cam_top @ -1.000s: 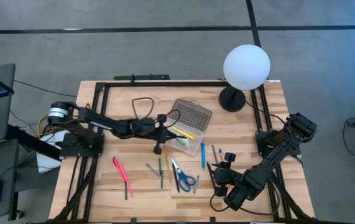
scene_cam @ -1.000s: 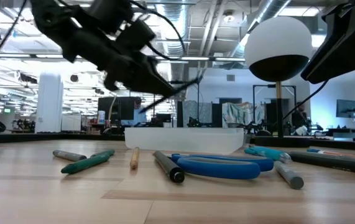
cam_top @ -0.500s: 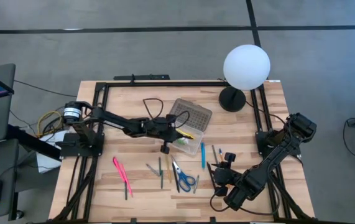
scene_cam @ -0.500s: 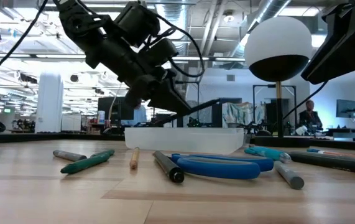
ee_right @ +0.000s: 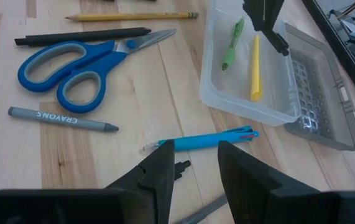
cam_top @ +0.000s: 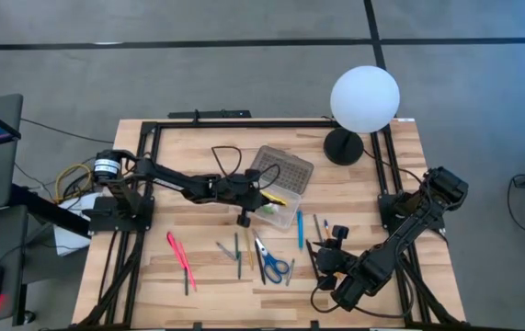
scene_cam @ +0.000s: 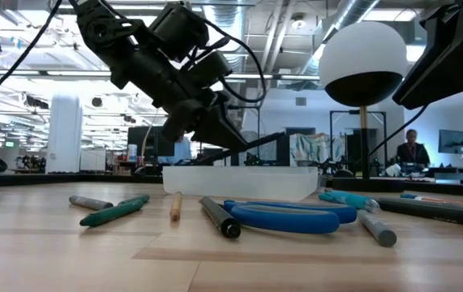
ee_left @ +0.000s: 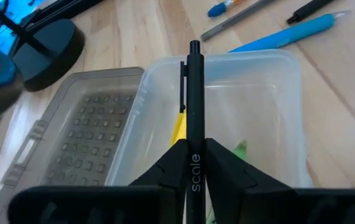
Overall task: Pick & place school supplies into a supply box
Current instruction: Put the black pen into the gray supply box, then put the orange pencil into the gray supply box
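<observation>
My left gripper [ee_left: 194, 155] is shut on a black pen [ee_left: 193, 93] and hovers over the open supply box [cam_top: 276, 210], reaching in from the table's left [cam_top: 246, 190]. The clear box [ee_left: 276, 93] holds a yellow pen [ee_right: 254, 68] and a green pen [ee_right: 230, 43]; its grey dotted lid [ee_left: 90, 130] lies open behind it. My right gripper [ee_right: 196, 155] is open and waits near the table's near right corner [cam_top: 328, 260]. Blue-handled scissors [cam_top: 271, 264], pink pens [cam_top: 181, 257], green pencils [cam_top: 237, 250] and a blue pen [cam_top: 300, 230] lie flat on the table. My left gripper pinches the black pen's barrel between its two fingers, at the printed lettering [ee_left: 194, 169]. The pen runs along the fingers and sticks out forward past their tips. The fingers come slanting down from the table's left. The pen [scene_cam: 255, 139] is lifted clear, tilted over the box.
A white globe lamp [cam_top: 364, 98] on a black base stands at the far right, just beyond the box lid. Black cables [cam_top: 225, 156] loop near the left arm. A grey crayon [ee_right: 62, 118] and a black pen [ee_right: 81, 36] lie by the scissors. Bare wood shows at the near left.
My left gripper, still shut on the black pen, moved toward the table's right and down until the pen stood over the open box. It has kept still there for the last half second. The right arm has not moved.
</observation>
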